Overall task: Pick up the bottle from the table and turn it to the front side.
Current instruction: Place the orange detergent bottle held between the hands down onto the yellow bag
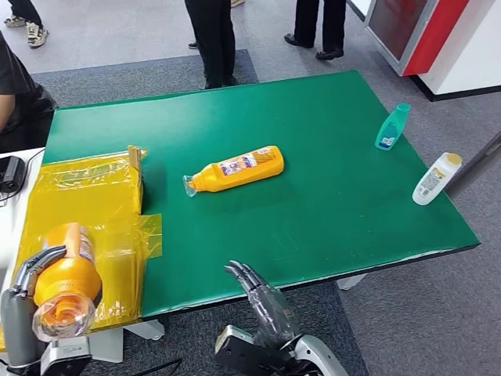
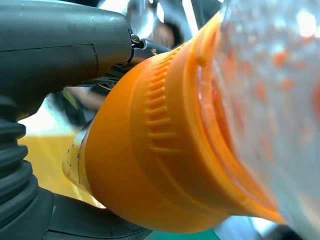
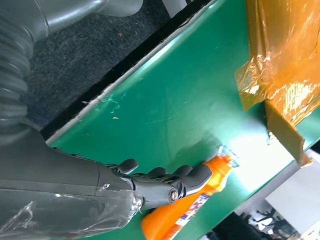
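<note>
Left hand: the left hand (image 1: 27, 301) holds an orange bottle (image 1: 66, 278), fingers wrapped round its body, low at the near left corner of the desk (image 1: 331, 211). The bottle's clear cap end faces the head camera; in the left wrist view the ribbed orange shoulder (image 2: 158, 145) and clear cap (image 2: 271, 100) sit close against the grey thumb (image 2: 64, 40).
Yellow sheet: a yellow plastic sheet (image 1: 83, 196) covers the left end of the desk, just behind the held bottle, with a taped flap reaching onto the green top; a small cardboard edge (image 1: 136, 160) stands at its far right corner.
Lying bottle: a second orange bottle (image 1: 236, 170) lies on its side near the middle of the desk, clear cap toward the yellow sheet, label up.
Right hand: the right hand (image 1: 260, 298) hangs just off the near edge of the desk, fingers loosely extended and apart, holding nothing. In the right wrist view its dark fingers (image 3: 188, 176) point toward the lying bottle (image 3: 188, 205), apart from it.
Teal bottle: a teal bottle (image 1: 391, 127) stands toward the far right side of the desk.
White bottle: a white bottle with a yellow cap (image 1: 436, 178) stands at the right edge of the desk, near the teal one.
People: legs of standing people (image 1: 214, 39) show beyond the desk's far edge.
</note>
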Robot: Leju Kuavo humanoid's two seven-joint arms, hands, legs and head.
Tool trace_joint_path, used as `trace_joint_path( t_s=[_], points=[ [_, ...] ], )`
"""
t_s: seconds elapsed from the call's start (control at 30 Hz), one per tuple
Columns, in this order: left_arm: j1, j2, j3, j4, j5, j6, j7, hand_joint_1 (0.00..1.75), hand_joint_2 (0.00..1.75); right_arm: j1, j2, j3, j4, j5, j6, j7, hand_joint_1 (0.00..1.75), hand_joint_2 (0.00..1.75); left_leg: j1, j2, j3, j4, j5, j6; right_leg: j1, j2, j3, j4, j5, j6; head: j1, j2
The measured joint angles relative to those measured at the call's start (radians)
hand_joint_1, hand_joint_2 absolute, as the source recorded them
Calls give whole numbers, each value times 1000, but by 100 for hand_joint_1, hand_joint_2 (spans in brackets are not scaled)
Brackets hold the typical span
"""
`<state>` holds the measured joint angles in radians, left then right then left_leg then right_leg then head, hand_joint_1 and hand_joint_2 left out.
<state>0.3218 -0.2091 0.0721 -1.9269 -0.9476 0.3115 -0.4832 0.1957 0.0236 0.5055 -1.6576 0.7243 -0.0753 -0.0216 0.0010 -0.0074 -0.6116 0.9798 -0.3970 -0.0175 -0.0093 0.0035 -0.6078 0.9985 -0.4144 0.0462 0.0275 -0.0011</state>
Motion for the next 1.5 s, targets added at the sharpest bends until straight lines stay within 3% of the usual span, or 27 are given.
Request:
trace_joint_path(
  t_s=[0.17,0.33,0.53,0.9,1.3,1.5],
  points=[
    [-36,42,67,3,-239,86,159,175,175,43,-17,-17,-30,-66,0,2,0,175,0,0,0,0,0,0,0,0,0,0,0,0,0,0],
    [-90,90,127,67,-373,79,263,175,175,82,-31,-30,-34,-118,1,-15,0,175,1,0,0,0,0,0,1,0,0,0,0,-1,0,0],
    [-153,130,132,198,-539,48,421,175,175,106,-46,-28,-29,-161,6,-25,0,175,1,0,0,0,0,0,0,0,0,0,0,-1,0,0],
    [-251,227,130,349,-616,-38,554,175,175,103,-72,-2,17,-224,32,-36,0,175,2,0,0,0,0,-1,2,0,-1,0,0,-2,0,0],
    [-345,332,-25,409,-621,-111,725,174,175,60,-87,39,73,-242,56,-47,0,175,2,0,0,0,0,-1,2,0,0,0,1,-2,0,0],
    [-379,357,-114,420,-622,-126,744,167,175,46,-92,55,91,-249,62,-47,0,175,2,0,0,0,1,-1,2,0,-1,0,1,-2,0,0]
  ],
)
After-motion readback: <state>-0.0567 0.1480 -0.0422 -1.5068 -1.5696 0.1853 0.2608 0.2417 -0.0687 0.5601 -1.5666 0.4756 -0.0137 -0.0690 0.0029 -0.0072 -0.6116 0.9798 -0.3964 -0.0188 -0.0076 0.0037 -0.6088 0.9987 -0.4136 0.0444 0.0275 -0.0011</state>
